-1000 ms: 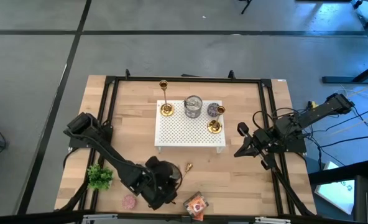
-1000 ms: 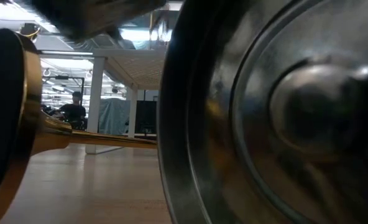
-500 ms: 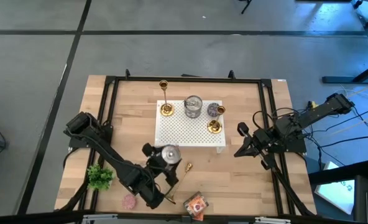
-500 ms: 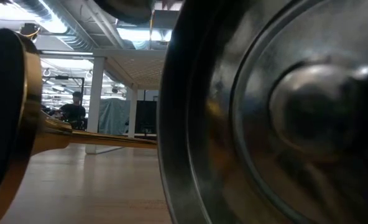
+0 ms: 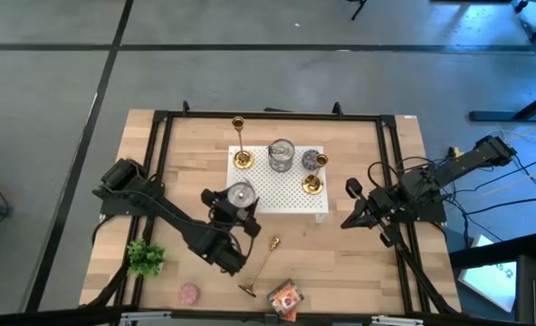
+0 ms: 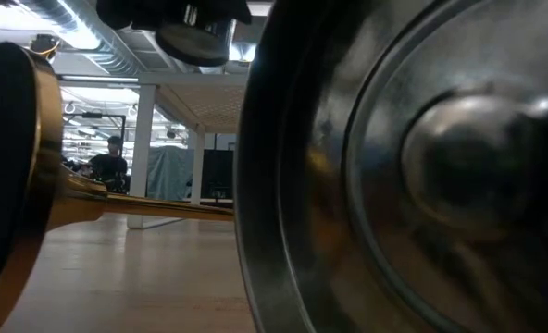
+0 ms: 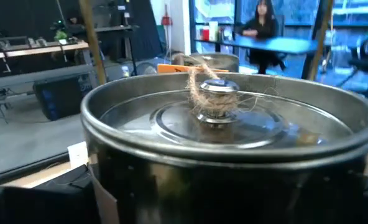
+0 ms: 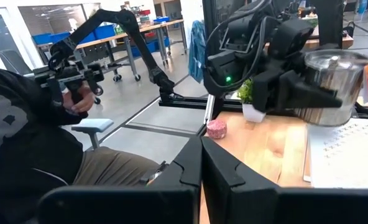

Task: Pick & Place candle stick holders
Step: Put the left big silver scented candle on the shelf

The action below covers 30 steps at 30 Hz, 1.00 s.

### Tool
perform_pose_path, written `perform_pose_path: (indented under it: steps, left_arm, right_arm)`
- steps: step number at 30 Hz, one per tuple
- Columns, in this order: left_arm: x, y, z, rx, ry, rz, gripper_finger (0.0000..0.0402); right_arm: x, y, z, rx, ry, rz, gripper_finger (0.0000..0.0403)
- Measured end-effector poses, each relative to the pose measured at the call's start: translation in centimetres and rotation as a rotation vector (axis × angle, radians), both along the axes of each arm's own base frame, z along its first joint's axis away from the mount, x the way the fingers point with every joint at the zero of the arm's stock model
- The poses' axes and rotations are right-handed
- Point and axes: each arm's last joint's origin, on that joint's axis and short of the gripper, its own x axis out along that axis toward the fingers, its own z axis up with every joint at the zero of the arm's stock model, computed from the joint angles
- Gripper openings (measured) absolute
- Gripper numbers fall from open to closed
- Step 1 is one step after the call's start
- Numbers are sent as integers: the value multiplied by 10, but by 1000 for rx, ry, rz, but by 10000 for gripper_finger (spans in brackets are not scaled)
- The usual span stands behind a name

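My left gripper [image 5: 239, 205] is shut on a silver tin [image 5: 241, 193] with a knobbed lid, held above the near left corner of the white perforated stand [image 5: 277, 201]. One gold candle stick holder [image 5: 261, 265] lies on its side on the table near the front edge. Two more stand on their bases on the stand, a tall one [image 5: 242, 158] at the far left and a short one [image 5: 313, 184] at the right. My right gripper [image 5: 348, 206] is shut and empty, off the stand's right side. My left gripper holds the silver tin by its side wall [image 8: 308, 90], pinched between the two fingers [image 8: 286, 87]. The fingers come about level from the table's near-left side. The tin is upright, lid up [image 7: 218, 93], and lifted clear of the table.
One more silver tin and a small patterned round tin stand on the stand's far part. A small green plant [image 5: 145, 258], a pink candle [image 5: 189, 293] and an orange packet [image 5: 286, 297] lie along the front edge. A black frame [image 5: 159, 163] runs around the table. A person [image 8: 41, 143] sits beyond the table's front side.
My left gripper has risen and gone from the table's front toward the far edge, carrying the silver tin to the stand's near left corner. The lying candle stick holder, partly covered by the arm before, now shows in full.
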Motion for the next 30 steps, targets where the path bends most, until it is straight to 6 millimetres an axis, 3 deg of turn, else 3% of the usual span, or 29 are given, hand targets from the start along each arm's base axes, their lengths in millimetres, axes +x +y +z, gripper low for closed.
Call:
perform_pose_path:
  steps: [9,22,30]
  left_arm:
    - [0,8,-2,55,-31,20,344]
    - [-16,32,-44,29,-112,68,344]
    - [-15,32,-44,26,-95,72,355]
  right_arm:
    - [0,0,0,2,-4,0,5]
    - [0,0,1,-12,-19,0,5]
    - [0,0,1,-12,-19,0,5]
